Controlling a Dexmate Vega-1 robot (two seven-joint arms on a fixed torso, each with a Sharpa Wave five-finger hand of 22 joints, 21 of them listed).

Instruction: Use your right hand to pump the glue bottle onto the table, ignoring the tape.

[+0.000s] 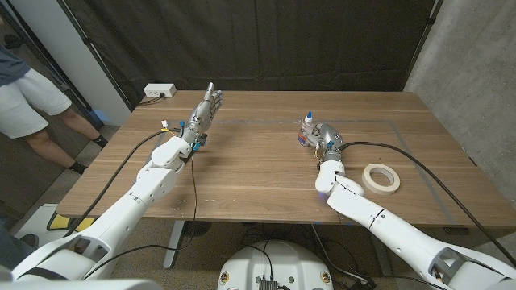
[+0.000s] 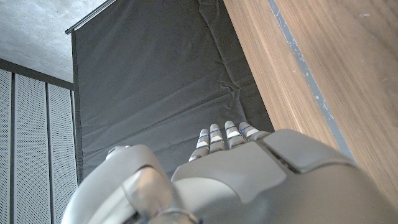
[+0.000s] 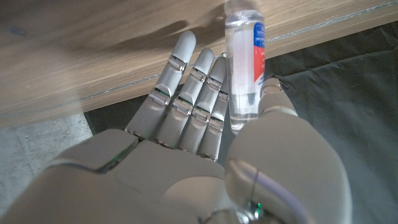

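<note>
The small clear plastic glue bottle with a red-and-blue label point(image 1: 305, 129) stands upright on the wooden table point(image 1: 242, 173) at about one o'clock from its centre, with the right hand point(image 1: 324, 139) just beside it at its four o'clock, so I judge the reach about done while the pumping itself is left to do and no glue is visible on the wood. In the right wrist view the bottle point(image 3: 244, 62) sits between the straight, close-set fingers point(image 3: 186, 93) and the thumb, seemingly touching them, but whether it is truly pinched I cannot tell. The roll of cream masking tape point(image 1: 380, 177) lies untouched at four o'clock of that hand, and the left hand point(image 1: 205, 112) is raised with fingers straight and together, holding nothing.
</note>
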